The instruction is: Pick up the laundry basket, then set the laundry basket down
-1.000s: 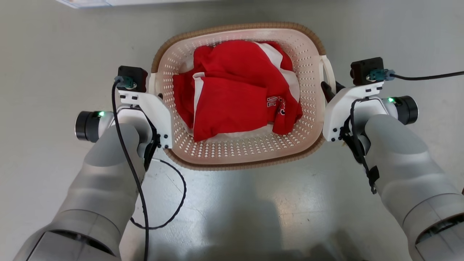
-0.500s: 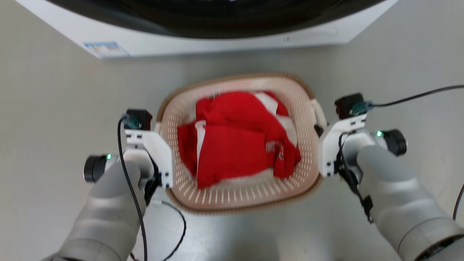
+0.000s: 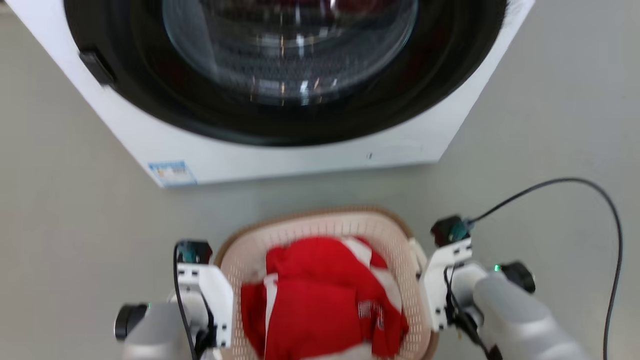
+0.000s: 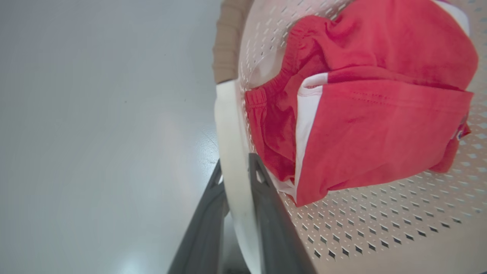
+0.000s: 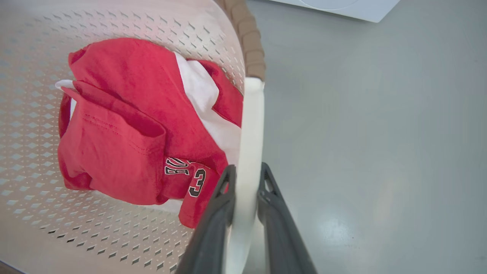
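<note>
The laundry basket (image 3: 310, 218), cream perforated plastic with a brown woven-look rim, sits at the bottom middle of the head view between my two arms. It holds red and white clothes (image 3: 320, 295). In the left wrist view my left gripper (image 4: 236, 166) is shut on the basket's white loop handle (image 4: 227, 114). My right gripper (image 5: 247, 169) is likewise shut on the opposite white handle (image 5: 253, 114). The basket is lifted clear of the floor.
A large white washing machine (image 3: 300, 157) with a dark round glass door (image 3: 290, 50) stands just beyond the basket. Grey floor (image 3: 550, 125) lies to both sides. A black cable (image 3: 607, 210) loops off my right wrist.
The head camera has moved, so the washing machine has come into view and the basket shows lower and smaller. Both grippers keep their hold on the handles.
</note>
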Controlling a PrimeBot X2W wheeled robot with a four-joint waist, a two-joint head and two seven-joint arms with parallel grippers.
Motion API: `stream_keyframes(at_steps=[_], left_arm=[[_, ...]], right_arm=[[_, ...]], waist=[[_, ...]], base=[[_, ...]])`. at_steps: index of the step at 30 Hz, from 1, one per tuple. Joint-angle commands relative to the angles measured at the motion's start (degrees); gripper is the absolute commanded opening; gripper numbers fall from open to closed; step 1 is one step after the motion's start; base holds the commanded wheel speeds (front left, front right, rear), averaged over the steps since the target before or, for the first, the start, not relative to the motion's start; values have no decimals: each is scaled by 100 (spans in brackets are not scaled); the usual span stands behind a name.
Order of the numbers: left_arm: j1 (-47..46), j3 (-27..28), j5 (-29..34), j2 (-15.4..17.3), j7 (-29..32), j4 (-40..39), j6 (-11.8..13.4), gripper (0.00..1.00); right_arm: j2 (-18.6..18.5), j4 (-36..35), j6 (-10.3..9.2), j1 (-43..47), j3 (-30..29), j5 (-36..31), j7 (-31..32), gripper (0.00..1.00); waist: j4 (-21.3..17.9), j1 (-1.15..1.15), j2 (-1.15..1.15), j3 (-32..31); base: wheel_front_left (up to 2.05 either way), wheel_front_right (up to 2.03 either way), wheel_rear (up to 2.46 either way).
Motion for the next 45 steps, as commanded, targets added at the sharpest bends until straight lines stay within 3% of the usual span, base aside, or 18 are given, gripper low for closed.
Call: stream_keyframes(at_steps=[1, 14, 45], left_arm=[[78, 52, -5, 118, 21, -88, -83, 0], [700, -185, -18, 36, 520, -88, -128, 0], [762, -424, -155, -50, 631, -88, -109, 0]], right_arm=[[101, -181, 43, 243, 251, 97, 125, 0], [101, -273, 43, 744, 900, 790, 609, 0], [101, -99, 43, 794, 1489, 1729, 654, 0]], waist=[[-149, 0, 0, -646], [-156, 0, 0, -1642], [-376, 0, 0, -1851]], base=[[0, 0, 0], [0, 0, 0], [0, 0, 0]])
